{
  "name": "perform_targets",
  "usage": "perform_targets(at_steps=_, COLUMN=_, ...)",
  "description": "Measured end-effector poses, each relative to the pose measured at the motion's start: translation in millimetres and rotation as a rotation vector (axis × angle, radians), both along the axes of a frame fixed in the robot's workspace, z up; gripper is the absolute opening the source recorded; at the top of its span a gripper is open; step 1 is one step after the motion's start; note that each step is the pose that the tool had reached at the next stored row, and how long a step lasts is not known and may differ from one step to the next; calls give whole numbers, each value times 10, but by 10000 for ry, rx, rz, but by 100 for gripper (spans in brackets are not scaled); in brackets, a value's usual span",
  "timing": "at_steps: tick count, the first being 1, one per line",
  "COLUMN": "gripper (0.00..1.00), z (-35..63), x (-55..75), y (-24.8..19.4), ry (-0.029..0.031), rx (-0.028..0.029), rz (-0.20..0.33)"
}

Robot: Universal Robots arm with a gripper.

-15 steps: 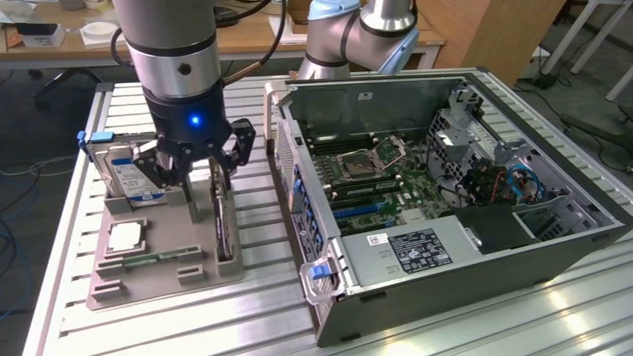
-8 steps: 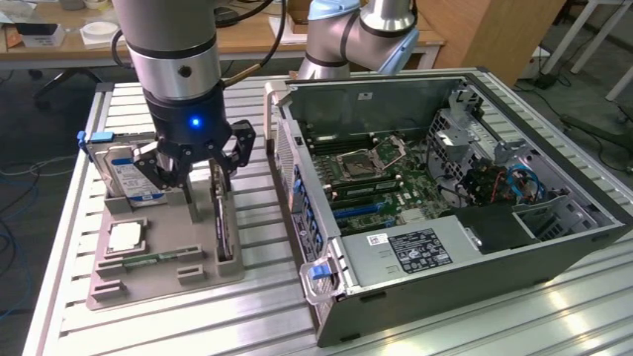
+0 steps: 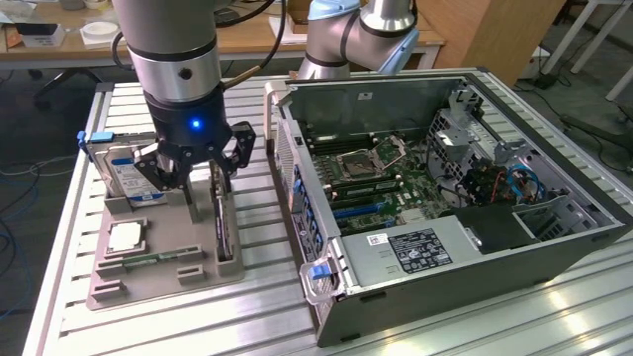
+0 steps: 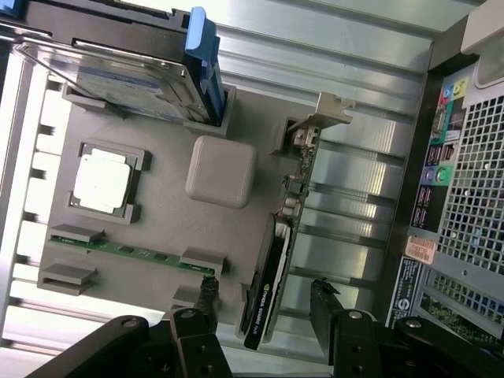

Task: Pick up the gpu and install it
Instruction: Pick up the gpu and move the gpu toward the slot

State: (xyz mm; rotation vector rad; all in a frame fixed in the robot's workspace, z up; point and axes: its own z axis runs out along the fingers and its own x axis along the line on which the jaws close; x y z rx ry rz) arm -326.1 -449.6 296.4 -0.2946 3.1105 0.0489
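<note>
The gripper (image 3: 196,169) hangs wide open, holding nothing. The gpu (image 4: 268,276) stands edge-on in the tray (image 3: 148,285) directly below, between the fingers, with its long axis square to the closing line.

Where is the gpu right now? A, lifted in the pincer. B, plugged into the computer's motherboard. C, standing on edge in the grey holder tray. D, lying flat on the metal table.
C: the gpu stands edge-on in a slot of the grey holder tray, with the open pincer above it.
</note>
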Motion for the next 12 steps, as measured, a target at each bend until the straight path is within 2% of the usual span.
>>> perform_targets(at_steps=12, gripper=59, z=-32, x=0, y=-6, ry=-1, rx=1, rz=0)
